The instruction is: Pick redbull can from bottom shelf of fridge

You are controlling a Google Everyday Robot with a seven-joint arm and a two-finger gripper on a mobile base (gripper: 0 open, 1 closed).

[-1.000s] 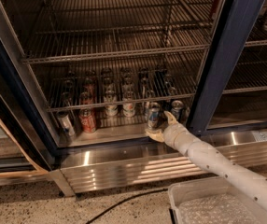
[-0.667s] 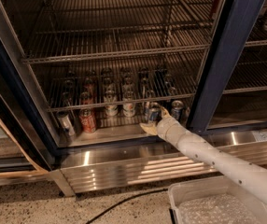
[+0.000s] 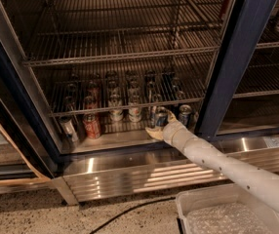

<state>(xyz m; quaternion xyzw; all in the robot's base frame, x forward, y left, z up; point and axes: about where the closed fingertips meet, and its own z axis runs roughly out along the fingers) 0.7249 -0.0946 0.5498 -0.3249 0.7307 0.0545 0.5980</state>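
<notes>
The fridge (image 3: 233,57) stands open, with dark wire racks above. On the pale bottom shelf (image 3: 115,139) stand several cans. A blue-and-silver redbull can (image 3: 160,116) stands at the front right, and a second one (image 3: 185,114) is just to its right. My gripper (image 3: 157,127) reaches in from the lower right on a white arm and is right at the base of the first redbull can, touching or nearly touching it. A red can (image 3: 91,125) and whitish cans (image 3: 116,113) stand further left.
A silver can (image 3: 69,127) leans at the shelf's left end. The ribbed steel base panel (image 3: 144,173) runs below the shelf. A white bin (image 3: 227,213) sits on the floor at the lower right, beside a black cable (image 3: 125,211). The open door frame (image 3: 8,96) is at the left.
My arm has pushed a little further left and into the fridge, bringing the gripper closer around the base of the redbull can. The cans have not moved.
</notes>
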